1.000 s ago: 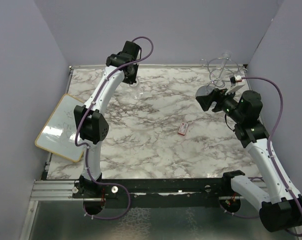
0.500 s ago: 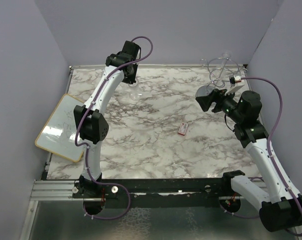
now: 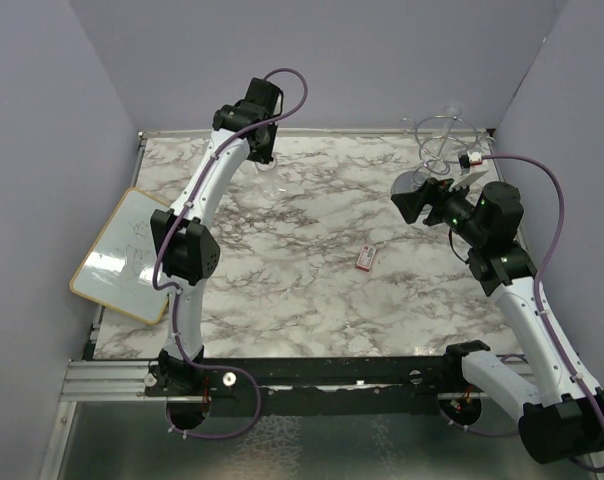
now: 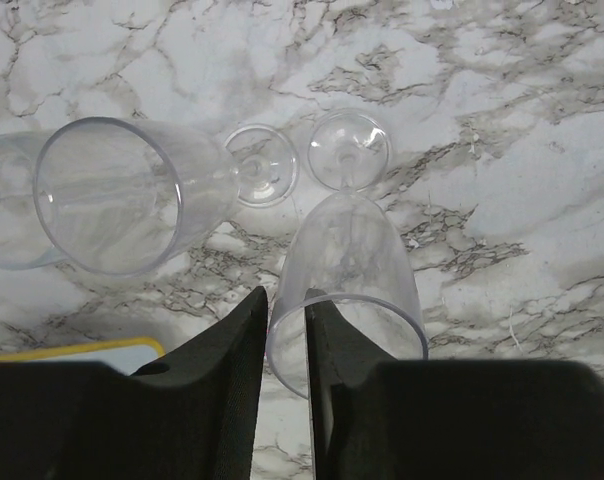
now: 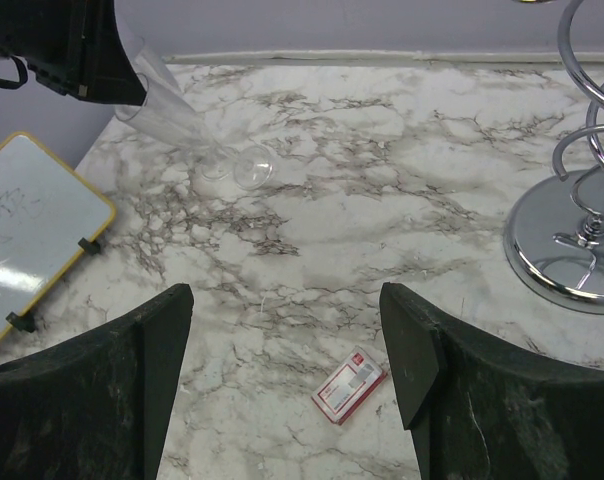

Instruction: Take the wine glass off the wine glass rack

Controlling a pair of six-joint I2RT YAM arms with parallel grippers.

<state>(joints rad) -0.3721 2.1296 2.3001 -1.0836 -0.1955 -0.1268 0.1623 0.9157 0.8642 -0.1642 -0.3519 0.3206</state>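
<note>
My left gripper point(image 3: 261, 150) point(image 4: 285, 296) is opening at the rim of a clear wine glass point(image 4: 352, 255), one finger inside the bowl and one outside. The glass is tilted, its foot point(image 4: 349, 150) at the marble table near the back left. A second clear glass point(image 4: 112, 195) is just left of it, their feet side by side. The wine glass rack point(image 3: 440, 140) point(image 5: 572, 240), silver wire on a round shiny base, stands at the back right. My right gripper point(image 3: 412, 200) point(image 5: 285, 300) is open and empty, above the table just in front of the rack.
A small red and white card point(image 3: 366, 258) point(image 5: 349, 386) lies on the table below my right gripper. A yellow-framed whiteboard point(image 3: 127, 255) point(image 5: 32, 230) lies at the table's left edge. Purple walls close in the back and both sides.
My left gripper has shifted slightly toward the back wall with the glass in it. The right arm has not moved.
</note>
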